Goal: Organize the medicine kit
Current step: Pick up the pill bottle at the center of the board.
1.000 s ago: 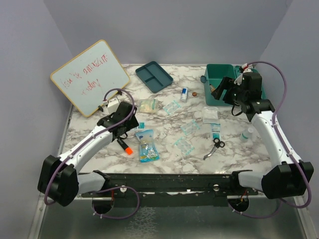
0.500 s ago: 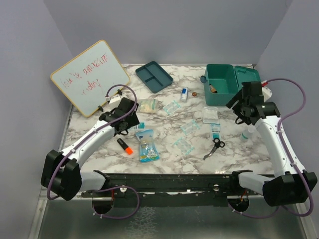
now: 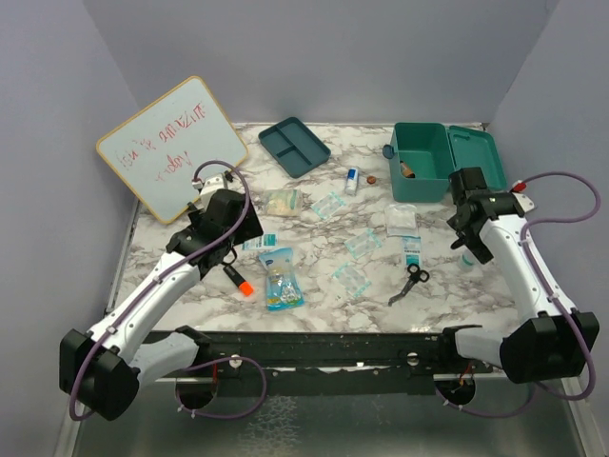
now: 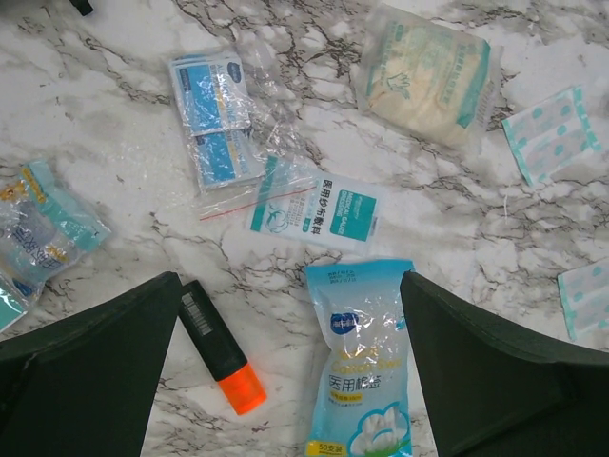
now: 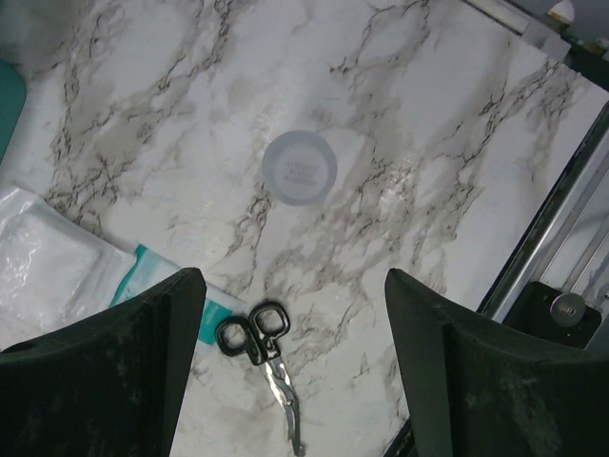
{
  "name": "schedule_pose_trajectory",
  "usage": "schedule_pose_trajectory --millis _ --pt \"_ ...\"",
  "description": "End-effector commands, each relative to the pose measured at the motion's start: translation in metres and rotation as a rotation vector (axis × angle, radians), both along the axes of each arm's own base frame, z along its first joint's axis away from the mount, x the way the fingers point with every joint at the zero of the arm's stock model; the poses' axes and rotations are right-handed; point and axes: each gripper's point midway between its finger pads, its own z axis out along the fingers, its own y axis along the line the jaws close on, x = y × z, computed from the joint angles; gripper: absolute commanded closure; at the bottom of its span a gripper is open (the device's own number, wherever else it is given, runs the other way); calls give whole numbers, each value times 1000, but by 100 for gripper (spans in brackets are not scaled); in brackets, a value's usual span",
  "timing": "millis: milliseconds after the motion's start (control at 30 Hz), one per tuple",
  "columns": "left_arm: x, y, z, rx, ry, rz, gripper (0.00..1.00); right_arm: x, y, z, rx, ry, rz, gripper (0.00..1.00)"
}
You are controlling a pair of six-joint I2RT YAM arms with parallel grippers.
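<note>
The teal-green rounded plastic medicine kit (image 3: 419,188) sits at the upper right of the overhead view, its lid swung open to the right. The left fingers (image 4: 95,381) are spread wide and empty. Between them a black marker with an orange cap (image 4: 221,347) and a blue cotton packet (image 4: 362,381) lie on the marble worktop (image 4: 114,143). The right fingers (image 5: 105,371) hang released too — black-handled scissors (image 5: 262,357) lie below them.

The red writing on the whiteboard (image 3: 176,143) is showing too small to read. Inside the medicine kit (image 3: 421,190), a brownish item (image 3: 407,171) is lying too small to identify. The blue pack (image 4: 362,371) is running off the left wrist view's bottom edge. The right wrist view's own fingers (image 5: 105,367) are covering part of a white packet (image 5: 52,262).
</note>
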Motion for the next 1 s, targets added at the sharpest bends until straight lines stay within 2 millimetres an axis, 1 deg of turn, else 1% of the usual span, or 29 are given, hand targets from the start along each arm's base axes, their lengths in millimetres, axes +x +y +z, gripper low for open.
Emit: schedule_pose_trajectory --millis 0,67,200,333,533,633,733,967 --pt "-4 -7 4 -33 -32 -60 1 6 -26 12 -138 -30 -119 18" --pt "-4 -8 6 -36 -34 -67 1 10 -27 8 -148 -19 -116 19" --pt "-4 -10 7 -37 -35 -77 1 18 -22 -11 -123 10 -83 26" --pt "-4 -7 9 -32 -45 -69 1 16 -29 -27 -150 45 -103 29" --pt "-5 -5 5 -22 -39 -67 1 13 -33 -51 -161 107 -115 34" --pt "-6 -6 3 -21 -32 -68 1 13 -39 -57 -186 109 -132 34" --pt "-5 -6 2 -19 -29 -68 1 17 -41 -62 -186 109 -119 35" --pt "-5 -6 2 -16 -28 -71 1 21 -47 -63 -221 121 -107 39"
